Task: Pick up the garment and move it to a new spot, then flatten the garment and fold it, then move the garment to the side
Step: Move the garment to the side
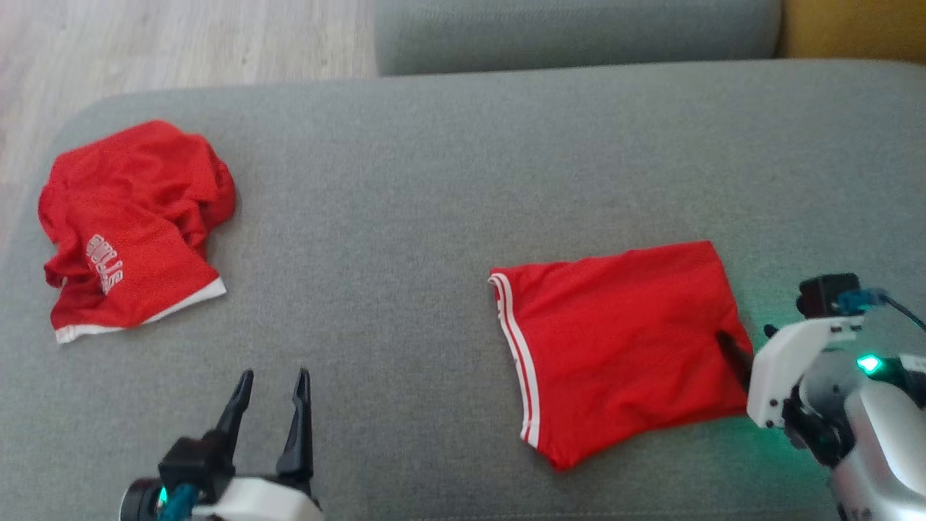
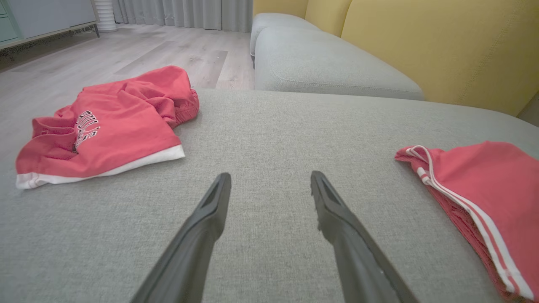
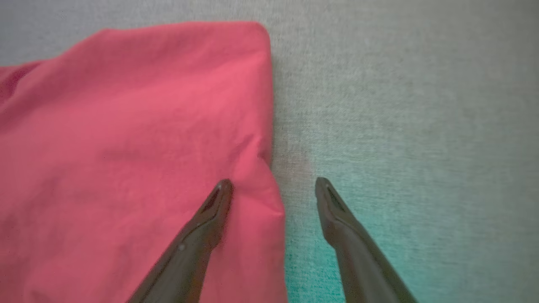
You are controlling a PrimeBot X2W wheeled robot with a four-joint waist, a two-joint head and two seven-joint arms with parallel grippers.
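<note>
A folded red garment [image 1: 622,340] with white stripes along its left hem lies flat on the grey cushion [image 1: 434,181], right of centre. My right gripper [image 1: 738,347] is open at the garment's right edge. In the right wrist view [image 3: 273,183] one finger rests over the red cloth [image 3: 126,126] and the other over bare cushion, straddling the edge. Nothing is pinched. My left gripper [image 1: 275,376] is open and empty over the cushion near the front edge, and its own view [image 2: 270,176] shows the folded garment [image 2: 484,181] off to the right.
A second red garment [image 1: 130,224], crumpled, with white lettering and a white hem, lies at the cushion's far left [image 2: 113,126]. Behind are another grey cushion [image 1: 579,29] and a yellow backrest [image 2: 421,42]. Wooden floor [image 1: 145,43] lies beyond the left edge.
</note>
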